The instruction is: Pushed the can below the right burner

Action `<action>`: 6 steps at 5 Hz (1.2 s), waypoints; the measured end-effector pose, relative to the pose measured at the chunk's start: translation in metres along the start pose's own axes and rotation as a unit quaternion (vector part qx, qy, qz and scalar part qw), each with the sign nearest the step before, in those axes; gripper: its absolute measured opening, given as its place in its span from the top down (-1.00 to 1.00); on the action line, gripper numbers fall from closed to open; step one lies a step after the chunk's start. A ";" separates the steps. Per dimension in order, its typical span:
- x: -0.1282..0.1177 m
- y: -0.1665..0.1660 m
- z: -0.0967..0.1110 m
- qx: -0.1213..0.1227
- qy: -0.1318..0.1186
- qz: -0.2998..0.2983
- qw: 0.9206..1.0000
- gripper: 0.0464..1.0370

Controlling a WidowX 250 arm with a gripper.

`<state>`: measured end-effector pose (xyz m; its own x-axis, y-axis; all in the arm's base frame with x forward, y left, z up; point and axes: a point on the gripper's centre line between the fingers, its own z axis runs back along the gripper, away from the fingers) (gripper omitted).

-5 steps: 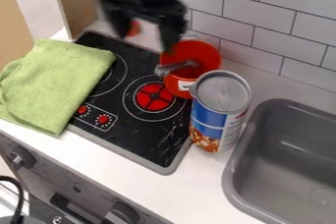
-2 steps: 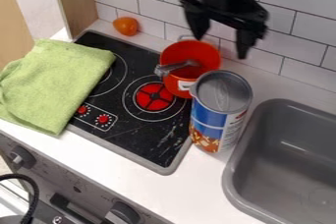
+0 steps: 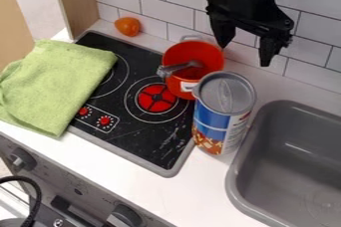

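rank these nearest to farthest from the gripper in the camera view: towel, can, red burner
1. can, below the gripper in view, by the sink
2. red burner, left of the can
3. towel, far left

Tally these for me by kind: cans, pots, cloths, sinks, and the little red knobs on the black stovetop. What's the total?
Cans: 1
Pots: 1
Cloths: 1
Sinks: 1
Red knobs: 2
Total: 6
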<state>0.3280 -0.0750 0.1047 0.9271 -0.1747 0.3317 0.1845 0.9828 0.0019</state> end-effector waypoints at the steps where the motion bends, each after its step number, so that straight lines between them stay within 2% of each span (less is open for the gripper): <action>1: 0.002 -0.003 -0.011 0.007 0.023 -0.006 1.000 -0.92; 3: -0.010 -0.005 -0.025 0.013 0.067 -0.005 0.998 -0.92; 6: -0.020 -0.005 -0.032 0.017 0.086 -0.022 0.996 -0.92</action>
<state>0.3187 -0.0781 0.0676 0.9607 -0.2233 0.1648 0.2188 0.9747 0.0452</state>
